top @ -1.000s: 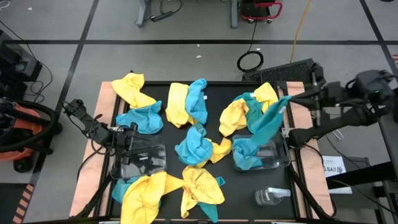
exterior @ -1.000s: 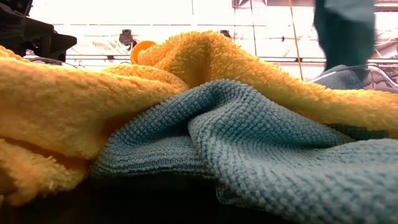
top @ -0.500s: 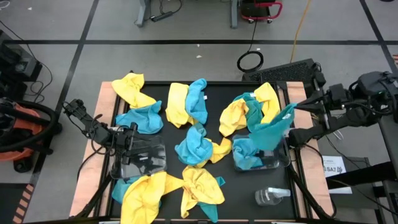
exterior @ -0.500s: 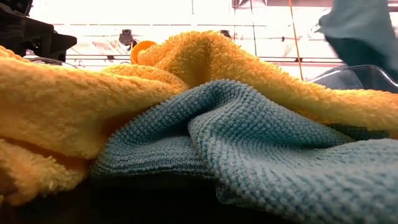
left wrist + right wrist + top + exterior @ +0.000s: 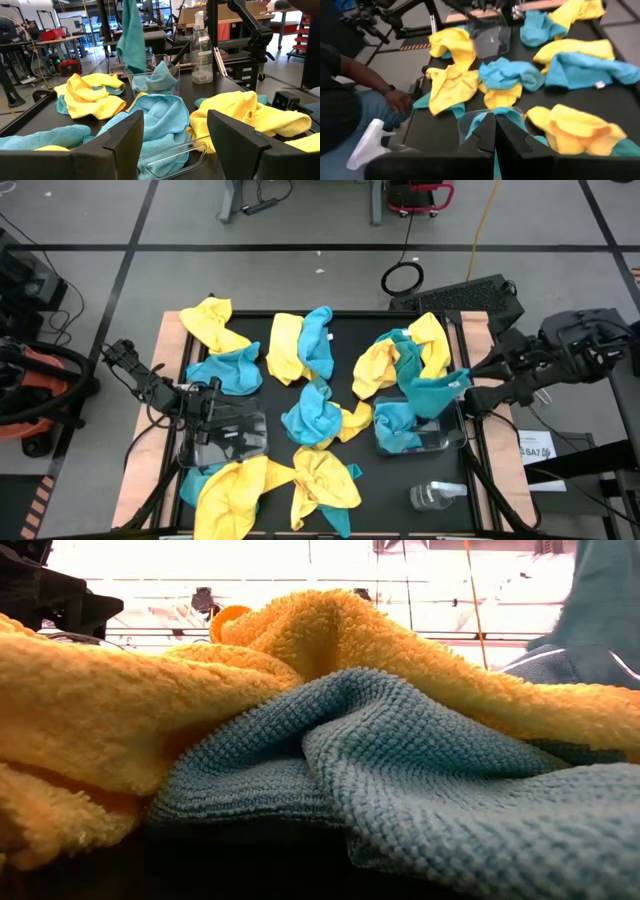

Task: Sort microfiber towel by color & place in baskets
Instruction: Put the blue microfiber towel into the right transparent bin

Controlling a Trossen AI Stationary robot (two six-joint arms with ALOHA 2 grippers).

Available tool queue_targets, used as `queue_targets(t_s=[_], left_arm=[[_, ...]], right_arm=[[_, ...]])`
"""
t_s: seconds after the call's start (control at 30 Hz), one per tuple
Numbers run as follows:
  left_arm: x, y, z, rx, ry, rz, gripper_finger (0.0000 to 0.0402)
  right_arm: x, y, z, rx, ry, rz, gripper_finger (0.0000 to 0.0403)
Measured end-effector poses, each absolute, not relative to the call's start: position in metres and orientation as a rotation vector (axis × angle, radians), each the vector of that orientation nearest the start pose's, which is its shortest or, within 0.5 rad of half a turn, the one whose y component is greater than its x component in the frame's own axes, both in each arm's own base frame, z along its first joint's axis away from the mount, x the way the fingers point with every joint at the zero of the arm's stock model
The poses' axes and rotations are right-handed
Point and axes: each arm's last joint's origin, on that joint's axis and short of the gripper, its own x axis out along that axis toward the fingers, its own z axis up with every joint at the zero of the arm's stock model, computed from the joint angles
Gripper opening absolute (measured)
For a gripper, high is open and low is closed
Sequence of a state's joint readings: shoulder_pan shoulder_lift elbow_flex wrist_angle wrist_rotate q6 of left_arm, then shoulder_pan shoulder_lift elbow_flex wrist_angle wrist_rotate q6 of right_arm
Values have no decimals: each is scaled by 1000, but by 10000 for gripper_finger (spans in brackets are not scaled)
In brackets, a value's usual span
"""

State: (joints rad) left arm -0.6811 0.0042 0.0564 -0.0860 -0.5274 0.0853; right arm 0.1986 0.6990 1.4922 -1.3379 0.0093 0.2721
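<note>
Yellow and turquoise towels lie scattered over the black table [image 5: 345, 330]. The right basket [image 5: 450, 442] holds turquoise cloth. My right gripper [image 5: 466, 381] is shut on a turquoise towel [image 5: 432, 394] above that basket; the same towel shows in the left wrist view [image 5: 132, 35] and the low view [image 5: 605, 595]. The left basket [image 5: 225, 438] stands at the table's left. My left gripper [image 5: 212, 402] waits open at it, fingers [image 5: 125, 142] apart, its clear rim [image 5: 172, 156] between them. My right gripper pinches the turquoise towel by its upper corner [image 5: 456, 382] between the two fingers, coming from the table's right and slanting down. The towel hangs slack below the fingers, and its lower part [image 5: 420, 412] reaches into the right basket onto the turquoise cloth there.
A clear spray bottle [image 5: 436, 495] stands near the table's near right corner. Yellow and turquoise heaps [image 5: 300, 485] fill the near edge and block most of the low view [image 5: 300, 740]. A person [image 5: 355, 95] sits beyond the table's near side. The black frame post [image 5: 215, 30] stands behind the bottle.
My right gripper has moved toward the table's near edge and down, carrying the turquoise towel. The towel hung higher and more spread out a second ago; now it is bunched lower, with its lower part down in the right basket.
</note>
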Motion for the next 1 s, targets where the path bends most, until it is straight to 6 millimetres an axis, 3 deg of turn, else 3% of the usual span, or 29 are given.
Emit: queue_targets(t_s=[0.2, 0.4, 0.77, 1.0], left_arm=[[79, -45, 174, 104, 21, -155, 225], [79, -45, 174, 104, 21, -155, 225], [79, -46, 174, 104, 21, -155, 225], [79, -46, 174, 105, 22, -155, 225]], right_arm=[[38, 9, 427, 254, 633, 132, 0], [55, 14, 399, 307, 770, 159, 0], [96, 26, 307, 346, 1026, 228, 0], [109, 30, 249, 385, 1118, 209, 0]])
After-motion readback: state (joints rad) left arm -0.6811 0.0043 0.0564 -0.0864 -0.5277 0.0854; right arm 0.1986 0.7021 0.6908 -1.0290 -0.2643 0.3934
